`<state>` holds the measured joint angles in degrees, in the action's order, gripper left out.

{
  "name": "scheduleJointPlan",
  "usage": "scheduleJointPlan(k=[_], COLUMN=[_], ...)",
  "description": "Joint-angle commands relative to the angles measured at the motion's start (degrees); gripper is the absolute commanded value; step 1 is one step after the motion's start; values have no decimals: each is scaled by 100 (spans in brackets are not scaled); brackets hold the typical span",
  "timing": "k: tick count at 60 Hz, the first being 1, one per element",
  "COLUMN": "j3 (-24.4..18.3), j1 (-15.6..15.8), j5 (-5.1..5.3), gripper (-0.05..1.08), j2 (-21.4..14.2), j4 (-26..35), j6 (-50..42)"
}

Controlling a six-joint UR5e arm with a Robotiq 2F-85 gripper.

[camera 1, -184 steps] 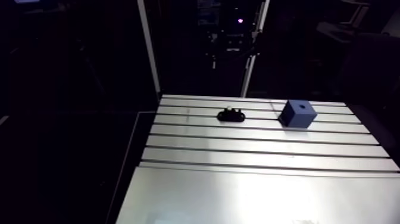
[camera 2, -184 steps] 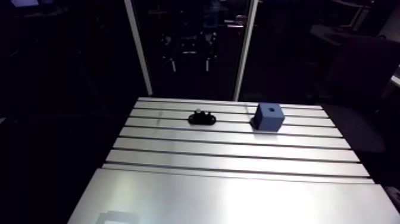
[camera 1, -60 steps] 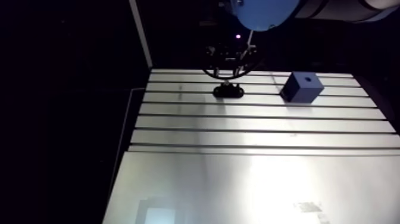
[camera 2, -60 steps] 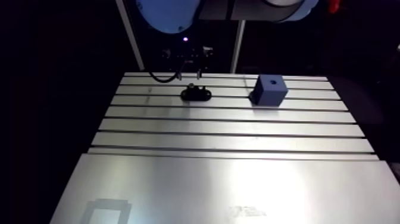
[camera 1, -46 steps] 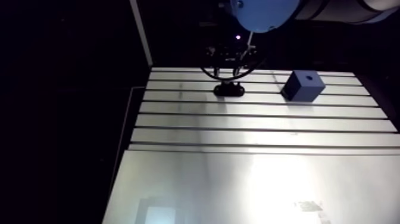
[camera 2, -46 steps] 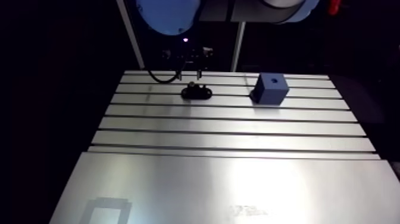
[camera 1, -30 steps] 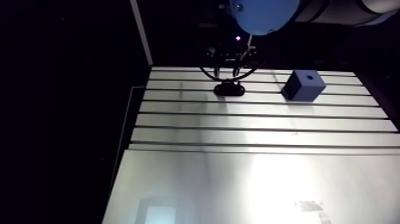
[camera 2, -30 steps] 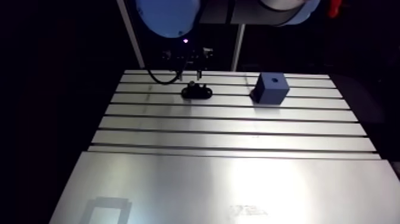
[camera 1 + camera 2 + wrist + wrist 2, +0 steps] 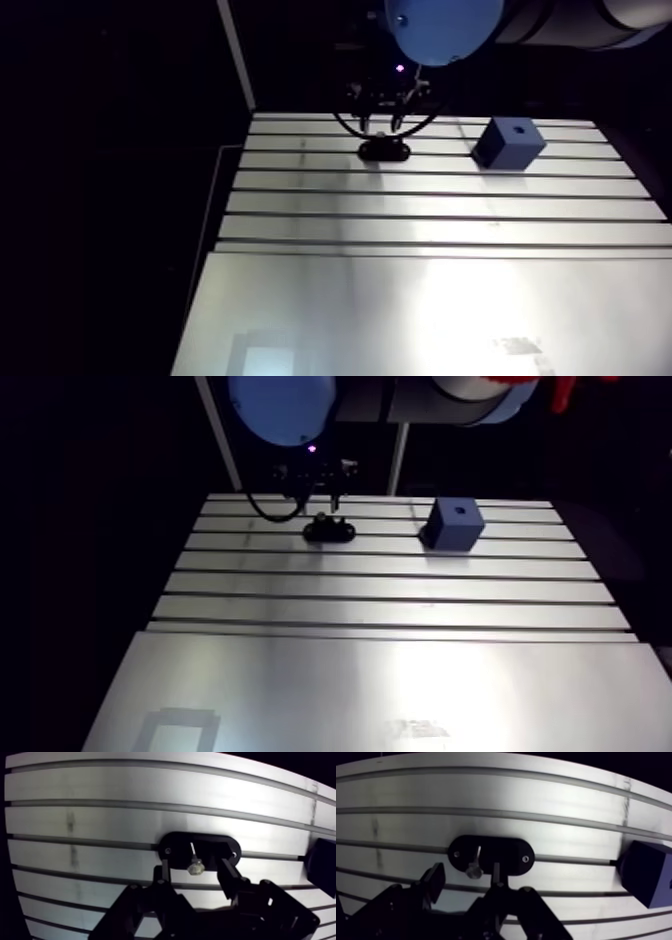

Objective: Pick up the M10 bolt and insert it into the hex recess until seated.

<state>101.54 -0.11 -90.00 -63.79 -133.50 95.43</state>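
A silvery M10 bolt [image 9: 194, 867] stands hex head up in a black oval holder [image 9: 175, 844] on the slotted table [image 9: 420, 290]. In the wrist view my gripper [image 9: 194, 872] is right over it, open. Its dark fingers [image 9: 161, 877] flank the bolt head with a gap on each side. In the arm view the gripper [image 9: 382, 118] hangs just above the holder [image 9: 384, 150] at the far middle of the table. The blue block [image 9: 510, 143] with the dark recess in its top sits to the right of the holder.
The blue block [image 9: 648, 874] lies a short way beside the gripper. Dark T-slots [image 9: 440, 192] run across the far half of the table, and a smooth plate [image 9: 420, 320] covers the near half. The table's left edge [image 9: 215, 230] drops into darkness.
Since the earliest frames the arm has come in over the black holder. Just before now the gripper sank a little closer to the bolt. Holder and block have not moved.
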Motion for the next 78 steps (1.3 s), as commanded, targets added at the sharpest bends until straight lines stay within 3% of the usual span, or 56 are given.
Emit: scheduleJointPlan(k=[1,78], j3=[37,54], j1=[-6,-15], j5=[-5,-13], gripper=[41,42], j2=[3,97], j4=[-76,-85], j6=[6,15])
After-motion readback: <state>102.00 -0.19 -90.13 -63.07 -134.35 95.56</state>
